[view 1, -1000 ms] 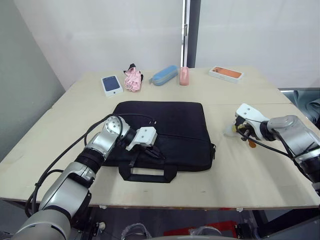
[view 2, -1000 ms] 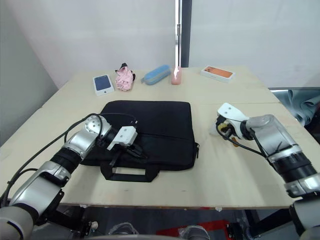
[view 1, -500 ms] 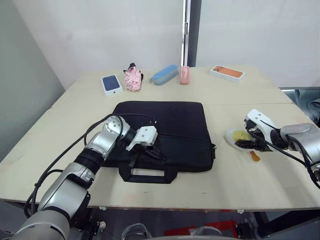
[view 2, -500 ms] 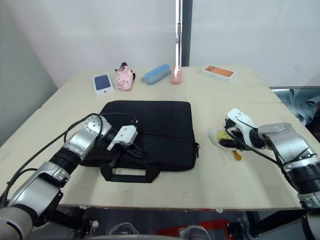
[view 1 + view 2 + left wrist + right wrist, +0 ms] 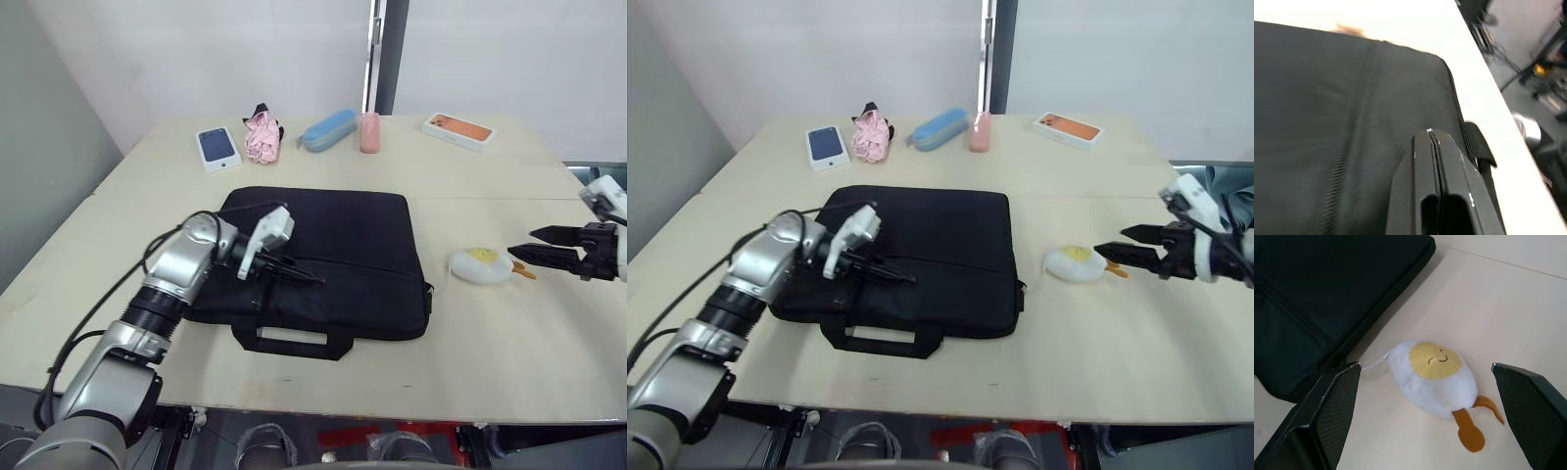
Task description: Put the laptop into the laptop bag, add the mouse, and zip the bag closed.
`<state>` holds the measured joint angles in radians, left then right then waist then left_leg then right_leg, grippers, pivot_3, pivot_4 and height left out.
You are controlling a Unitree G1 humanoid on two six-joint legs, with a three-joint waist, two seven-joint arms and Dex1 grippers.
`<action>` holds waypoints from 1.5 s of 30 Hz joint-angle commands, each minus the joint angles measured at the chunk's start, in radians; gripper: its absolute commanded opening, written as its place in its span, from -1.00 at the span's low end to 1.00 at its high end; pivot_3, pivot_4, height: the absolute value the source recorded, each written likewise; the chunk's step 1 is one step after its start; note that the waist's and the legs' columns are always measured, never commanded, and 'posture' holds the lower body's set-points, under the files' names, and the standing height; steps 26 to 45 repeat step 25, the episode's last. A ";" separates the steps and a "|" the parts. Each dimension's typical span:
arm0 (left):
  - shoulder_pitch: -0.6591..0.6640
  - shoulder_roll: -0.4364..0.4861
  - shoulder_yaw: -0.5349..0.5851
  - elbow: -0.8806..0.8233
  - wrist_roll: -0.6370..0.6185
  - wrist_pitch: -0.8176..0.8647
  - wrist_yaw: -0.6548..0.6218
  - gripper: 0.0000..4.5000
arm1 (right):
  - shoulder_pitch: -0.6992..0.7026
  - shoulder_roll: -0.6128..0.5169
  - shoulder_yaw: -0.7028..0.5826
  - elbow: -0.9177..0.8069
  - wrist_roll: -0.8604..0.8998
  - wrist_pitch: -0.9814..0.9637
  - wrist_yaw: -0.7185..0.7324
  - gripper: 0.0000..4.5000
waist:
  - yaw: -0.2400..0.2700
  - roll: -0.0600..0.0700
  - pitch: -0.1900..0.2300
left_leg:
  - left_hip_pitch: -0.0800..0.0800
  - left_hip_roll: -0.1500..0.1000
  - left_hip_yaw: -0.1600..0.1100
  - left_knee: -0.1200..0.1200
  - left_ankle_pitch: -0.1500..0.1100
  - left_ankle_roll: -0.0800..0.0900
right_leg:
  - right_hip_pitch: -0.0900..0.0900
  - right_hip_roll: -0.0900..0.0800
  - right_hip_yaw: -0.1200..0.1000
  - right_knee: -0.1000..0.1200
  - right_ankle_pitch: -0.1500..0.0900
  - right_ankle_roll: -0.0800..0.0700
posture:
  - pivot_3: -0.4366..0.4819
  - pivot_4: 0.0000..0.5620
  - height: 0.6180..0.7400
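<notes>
Your left pincer [image 5: 294, 271] is moving pressed shut just above the laptop bag [image 5: 343, 259], gripping nothing visible, near the zip line; if you're zipping, catch the pull before dragging. Your right pincer [image 5: 537, 247] is hanging wide open and empty beside the egg toy [image 5: 481, 265] on the bench [image 5: 509, 333].

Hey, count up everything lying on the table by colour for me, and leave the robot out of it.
Black: 1, the laptop bag
Blue: 2, the phone and the blue pouch
Pink: 2, the crumpled pink cloth and the small pink case
Orange: 1, the orange phone box
White and yellow: 1, the egg plush toy
Total: 7
</notes>
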<state>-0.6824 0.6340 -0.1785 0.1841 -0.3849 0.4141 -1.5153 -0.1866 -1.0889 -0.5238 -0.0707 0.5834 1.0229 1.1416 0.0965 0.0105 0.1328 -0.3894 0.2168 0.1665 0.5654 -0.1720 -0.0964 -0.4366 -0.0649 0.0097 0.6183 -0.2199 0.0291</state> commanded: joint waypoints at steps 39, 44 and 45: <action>0.258 0.543 0.473 0.374 -0.053 0.101 0.056 0.98 | 0.306 0.073 -0.269 -0.172 0.016 -0.236 -0.088 1.00 | 0.003 -0.006 0.006 | 0.006 0.002 -0.002 0.014 -0.001 -0.002 | 0.003 -0.004 0.001 0.012 -0.001 0.000 | -0.05 -0.47 1.00; 0.258 0.543 0.473 0.374 -0.053 0.101 0.056 0.98 | 0.306 0.073 -0.269 -0.172 0.016 -0.236 -0.088 1.00 | 0.003 -0.006 0.006 | 0.006 0.002 -0.002 0.014 -0.001 -0.002 | 0.003 -0.004 0.001 0.012 -0.001 0.000 | -0.05 -0.47 1.00; 0.258 0.543 0.473 0.374 -0.053 0.101 0.056 0.98 | 0.306 0.073 -0.269 -0.172 0.016 -0.236 -0.088 1.00 | 0.003 -0.006 0.006 | 0.006 0.002 -0.002 0.014 -0.001 -0.002 | 0.003 -0.004 0.001 0.012 -0.001 0.000 | -0.05 -0.47 1.00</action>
